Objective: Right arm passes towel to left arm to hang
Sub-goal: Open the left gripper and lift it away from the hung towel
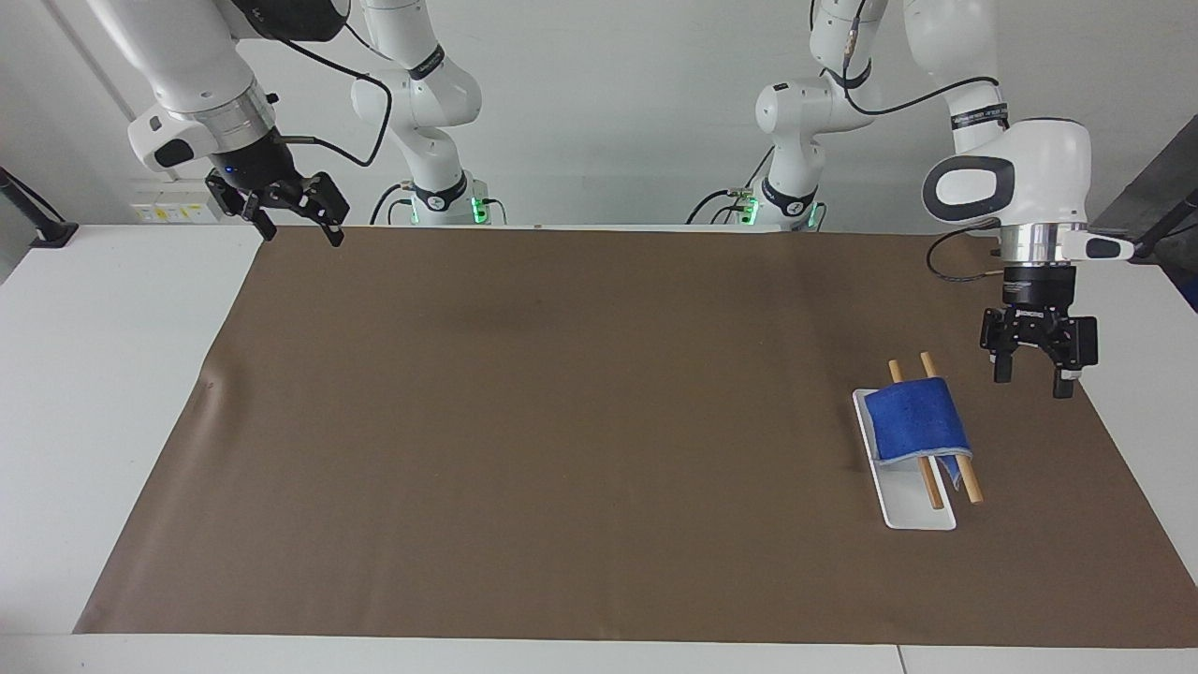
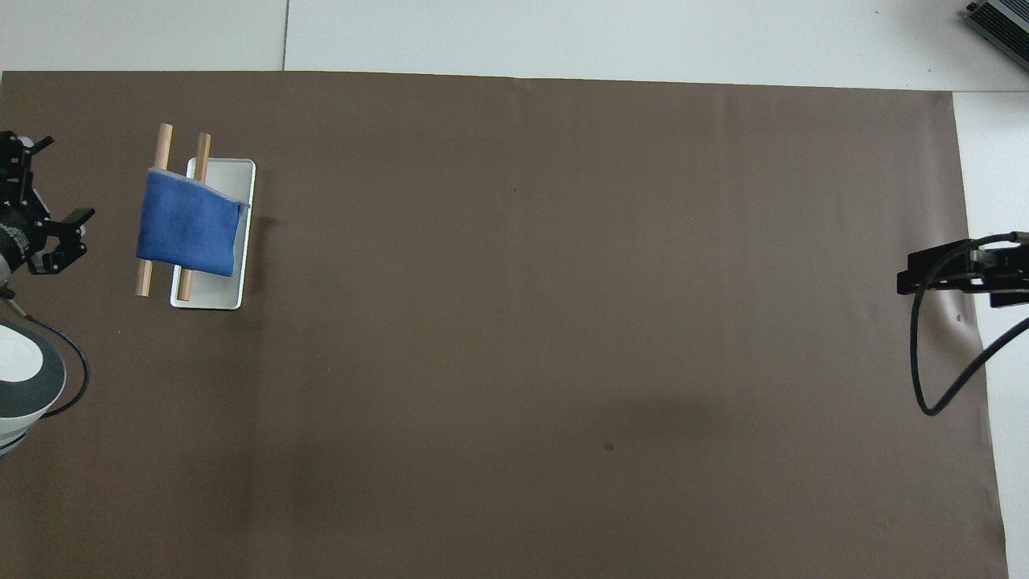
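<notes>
The blue towel [image 1: 915, 421] hangs draped over the two wooden rods [image 1: 970, 488] of a small rack with a white base [image 1: 919, 513], at the left arm's end of the table. It also shows in the overhead view [image 2: 189, 232]. My left gripper [image 1: 1029, 382] is open and empty, raised over the mat's edge beside the rack and apart from the towel; in the overhead view [image 2: 63, 178] there is a gap between it and the towel. My right gripper [image 1: 299, 232] is open and empty, held up over the mat's edge at the right arm's end, where it waits.
A brown mat [image 1: 562, 421] covers most of the white table [image 1: 103, 374]. The right arm's black cable [image 2: 924, 378] loops over the mat's edge.
</notes>
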Controlling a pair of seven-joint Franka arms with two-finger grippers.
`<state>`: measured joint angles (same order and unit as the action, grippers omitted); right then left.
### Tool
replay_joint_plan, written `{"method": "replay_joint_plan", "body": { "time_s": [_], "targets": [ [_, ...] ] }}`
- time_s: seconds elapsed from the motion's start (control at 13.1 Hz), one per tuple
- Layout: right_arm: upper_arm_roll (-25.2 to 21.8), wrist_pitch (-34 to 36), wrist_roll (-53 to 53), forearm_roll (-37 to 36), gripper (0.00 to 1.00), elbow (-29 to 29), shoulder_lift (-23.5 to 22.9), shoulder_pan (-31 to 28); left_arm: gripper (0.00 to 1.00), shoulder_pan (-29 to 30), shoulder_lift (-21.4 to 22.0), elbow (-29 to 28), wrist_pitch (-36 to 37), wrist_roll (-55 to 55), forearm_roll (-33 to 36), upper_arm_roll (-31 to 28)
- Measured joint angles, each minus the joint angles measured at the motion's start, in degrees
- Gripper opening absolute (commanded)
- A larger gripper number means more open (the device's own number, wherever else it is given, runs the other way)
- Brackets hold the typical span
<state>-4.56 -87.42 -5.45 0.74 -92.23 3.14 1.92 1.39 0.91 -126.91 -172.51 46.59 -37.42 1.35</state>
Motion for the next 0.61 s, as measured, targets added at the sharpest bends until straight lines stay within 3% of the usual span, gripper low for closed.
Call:
{"method": "replay_joint_plan", "body": {
  "time_s": [0.3, 0.61],
  "targets": [
    [0.21, -0.20, 0.01, -0.15, 1.00, 0.00, 0.00, 0.00, 1.00, -6.80, 0.00, 0.11, -0.03, -16.93, -0.02, 0.15],
    [0.15, -0.28, 0.01, -0.15, 1.00, 0.00, 0.00, -0.08, 1.00, -9.77, 0.26, 3.15, 0.55, -30.37, 0.22, 0.21]
  ]
}}
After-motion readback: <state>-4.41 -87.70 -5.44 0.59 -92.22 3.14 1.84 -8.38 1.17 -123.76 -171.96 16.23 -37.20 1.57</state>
